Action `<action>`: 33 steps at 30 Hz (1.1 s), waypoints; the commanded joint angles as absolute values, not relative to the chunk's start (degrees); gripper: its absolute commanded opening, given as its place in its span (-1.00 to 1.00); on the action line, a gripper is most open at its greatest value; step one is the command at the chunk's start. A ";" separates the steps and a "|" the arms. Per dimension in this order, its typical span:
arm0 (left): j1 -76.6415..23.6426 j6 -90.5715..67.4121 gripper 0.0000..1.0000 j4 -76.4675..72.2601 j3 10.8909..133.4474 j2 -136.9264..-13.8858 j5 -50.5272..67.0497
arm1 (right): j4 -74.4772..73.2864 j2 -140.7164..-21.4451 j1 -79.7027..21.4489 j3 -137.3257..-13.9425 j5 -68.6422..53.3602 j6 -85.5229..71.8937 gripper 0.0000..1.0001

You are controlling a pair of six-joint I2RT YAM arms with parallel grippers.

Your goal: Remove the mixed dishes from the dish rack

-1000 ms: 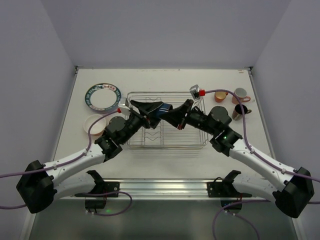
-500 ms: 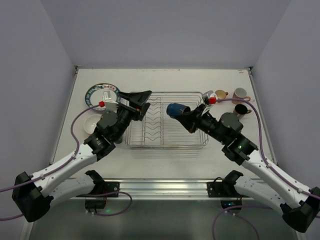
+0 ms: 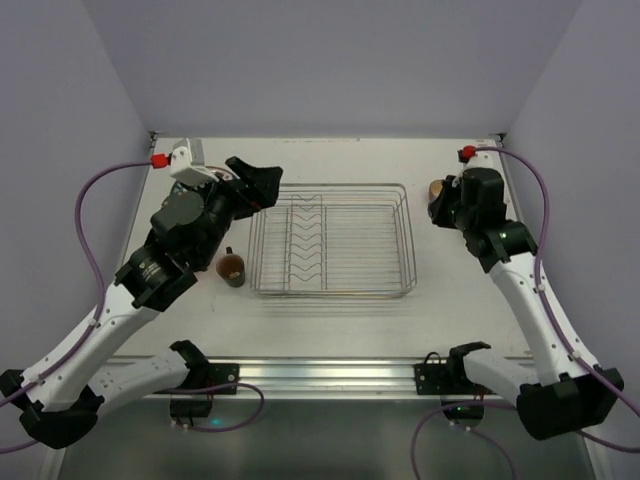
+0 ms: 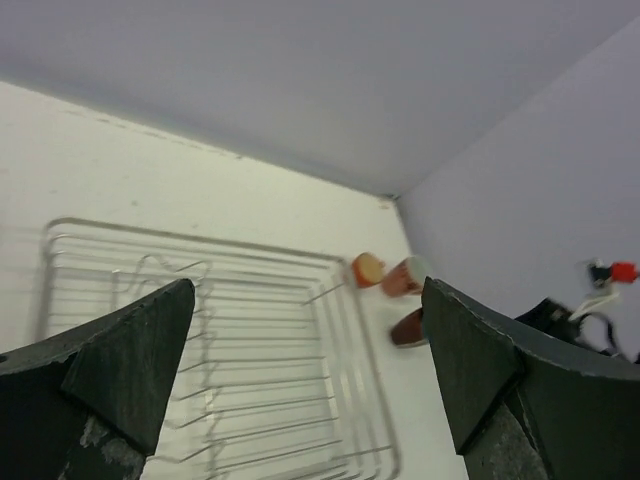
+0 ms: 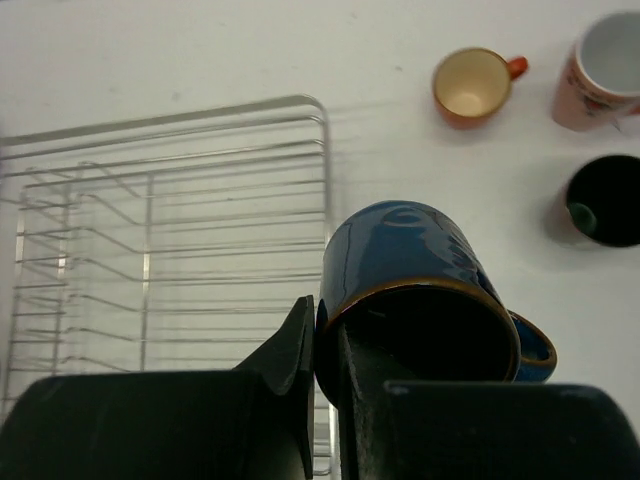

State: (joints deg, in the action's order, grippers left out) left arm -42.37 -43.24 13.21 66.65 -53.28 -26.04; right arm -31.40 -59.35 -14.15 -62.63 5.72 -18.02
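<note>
The dish rack (image 3: pixel 408 240) is a silver wire basket in the middle of the table with nothing in it. My right gripper (image 5: pixel 325 320) is shut on the rim of the blue mug (image 5: pixel 410 250), one finger inside and one outside. It holds the mug above the table just right of the rack (image 5: pixel 230 105). The orange mug (image 5: pixel 472 85), pink mug (image 5: pixel 605 70) and black mug (image 5: pixel 605 200) stand beyond it. My left gripper (image 3: pixel 262 185) is open and empty, raised over the rack's far left corner. A maroon mug (image 3: pixel 233 268) stands left of the rack. The plates are mostly hidden.
The left wrist view looks between its open fingers (image 4: pixel 130 370) across the rack (image 4: pixel 250 330) to three mugs (image 4: pixel 405 275) at the far right. The back wall and side walls close in the table. The right arm (image 3: pixel 475 195) covers the pink and black mugs in the top view.
My right gripper has carried the blue mug from over the rack to the right, beside the other mugs. My left arm has lifted and pulled back left, uncovering the maroon mug.
</note>
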 commanded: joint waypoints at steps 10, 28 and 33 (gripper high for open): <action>-41.92 -22.34 1.00 36.92 59.60 -41.50 -40.08 | -36.30 -82.42 -1.32 -71.80 1.06 -16.87 -1.00; -41.92 -22.32 1.00 34.81 47.37 -27.17 -40.08 | -39.02 -107.93 -1.23 -87.27 8.62 -17.05 -0.99; -41.84 -22.41 1.00 34.28 46.85 -25.31 -40.69 | -39.11 -109.95 -1.23 -87.80 7.82 -17.49 -0.79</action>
